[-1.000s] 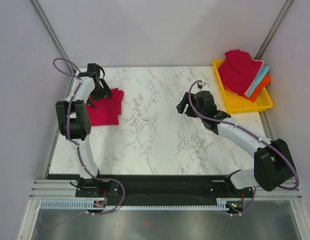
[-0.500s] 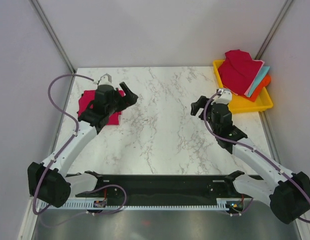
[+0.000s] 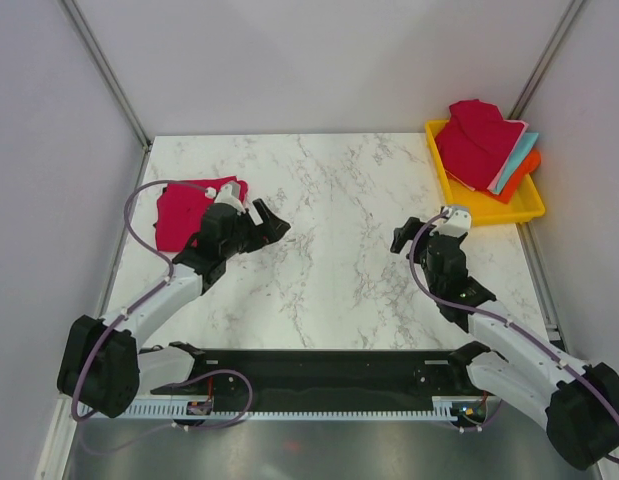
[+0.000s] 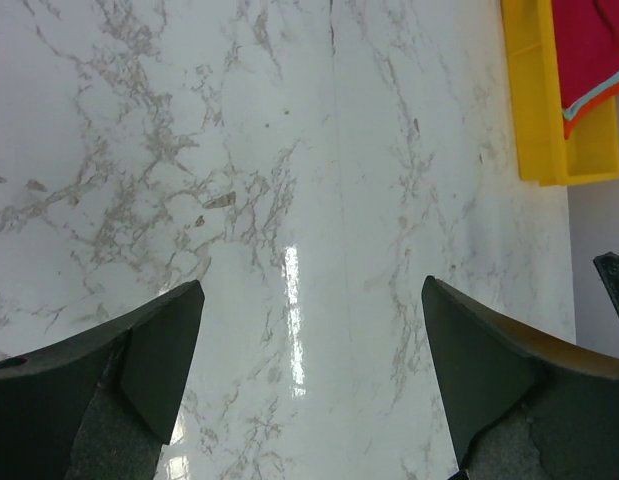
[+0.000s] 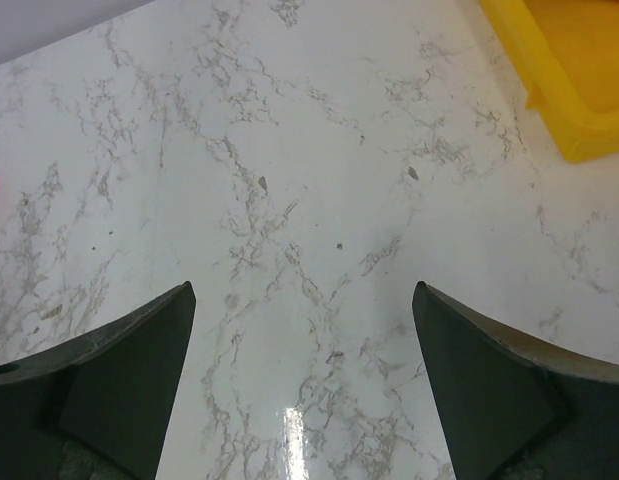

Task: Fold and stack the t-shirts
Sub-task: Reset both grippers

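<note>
Several shirts [image 3: 479,140] sit heaped in the tray [image 3: 489,215] at the far right corner of the table [image 3: 329,190]. They're mostly crimson, with a teal and an orange edge poking out underneath. One folded red shirt [image 3: 179,212] lies flat by the far left edge.

This stuff looks light, floppy and a bit clingy. I'd guess pinching a hem or shoulder edge of the top shirt beats digging into the middle of the heap, otherwise two probably come out at once.

Both arms reach low over bare marble, wrists angled toward the middle. The left gripper [image 4: 311,290] has its jaws wide apart with nothing between them, just right of the folded red shirt. The right gripper [image 5: 303,290] is the same, spread and empty, near the tray's near-left corner but not touching it.
</note>
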